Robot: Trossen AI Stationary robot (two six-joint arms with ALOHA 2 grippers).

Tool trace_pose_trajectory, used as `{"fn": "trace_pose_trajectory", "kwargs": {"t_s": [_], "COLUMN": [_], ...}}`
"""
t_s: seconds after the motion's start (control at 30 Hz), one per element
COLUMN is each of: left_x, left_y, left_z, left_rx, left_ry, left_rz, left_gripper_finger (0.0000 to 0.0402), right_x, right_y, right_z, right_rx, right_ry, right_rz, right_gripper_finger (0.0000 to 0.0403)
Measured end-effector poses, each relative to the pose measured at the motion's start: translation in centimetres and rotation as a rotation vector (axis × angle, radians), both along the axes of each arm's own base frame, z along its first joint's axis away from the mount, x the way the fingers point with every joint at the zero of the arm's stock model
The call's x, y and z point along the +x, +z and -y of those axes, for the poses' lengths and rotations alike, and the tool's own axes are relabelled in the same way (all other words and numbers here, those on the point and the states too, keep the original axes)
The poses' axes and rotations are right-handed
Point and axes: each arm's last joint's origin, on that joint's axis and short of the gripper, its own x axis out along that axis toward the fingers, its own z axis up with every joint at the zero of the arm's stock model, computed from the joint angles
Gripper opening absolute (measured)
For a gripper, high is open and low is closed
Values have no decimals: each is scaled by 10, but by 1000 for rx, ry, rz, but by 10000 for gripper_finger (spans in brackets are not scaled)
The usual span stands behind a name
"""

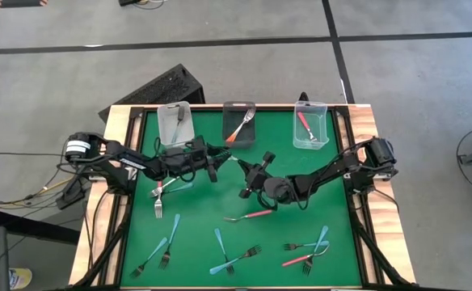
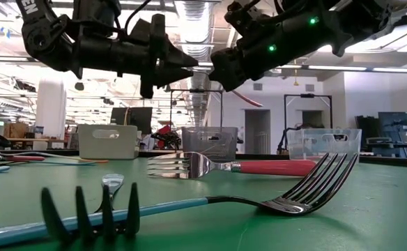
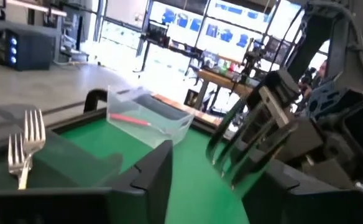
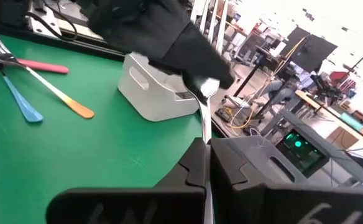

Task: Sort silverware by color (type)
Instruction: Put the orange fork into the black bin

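My right gripper (image 1: 246,179) hovers over the middle of the green mat, shut on a fork (image 4: 202,118). The fork's tines (image 3: 228,149) stick out toward my left gripper (image 1: 221,164), which faces it at the same height, open, a short way off. The fork's handle colour is hidden, though a thin pink-red streak (image 2: 251,97) shows below the right gripper. More forks lie flat on the mat: a pink one (image 1: 248,216) and several blue ones along the near side (image 1: 220,242). My right gripper pinches the fork by its slim silver neck (image 4: 203,127) between the two shut fingers. The tines reach past the fingertips toward the left gripper. The fork is lifted clear of the mat.
Three bins stand along the far edge: a grey one (image 1: 174,121), a dark one (image 1: 238,121) holding an orange fork, and a clear one (image 1: 310,125) holding a pink fork. A pink, an orange and a blue fork lie crossed at the left (image 1: 162,190). Wooden rails frame the mat.
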Motion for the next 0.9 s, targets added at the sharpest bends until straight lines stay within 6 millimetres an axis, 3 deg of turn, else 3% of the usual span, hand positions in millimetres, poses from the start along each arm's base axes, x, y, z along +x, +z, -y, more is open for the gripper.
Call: {"fn": "trace_pose_trajectory", "kwargs": {"t_s": [0.2, 0.33, 0.47, 0.67, 0.9], "left_x": [0, -3, -2, 15, 19], "left_y": [0, 1, 12, 55, 123], "left_z": [-1, -15, -51, -112, -150], "left_rx": [69, 104, 109, 111, 239], "left_ry": [3, 51, 71, 43, 59], "left_rz": [-22, -46, -114, -341, -556], "left_gripper_finger": [14, 3, 1, 0, 0], "right_x": [0, 1, 0, -1, -9], "right_y": [0, 0, 0, -3, -12], "right_z": [1, 5, 3, -5, -17], "right_rx": [34, 131, 192, 202, 224], "right_ry": [-4, -34, -38, -23, -104], "right_rz": [31, 120, 173, 152, 135], "right_gripper_finger": [33, 77, 125, 180, 195]}}
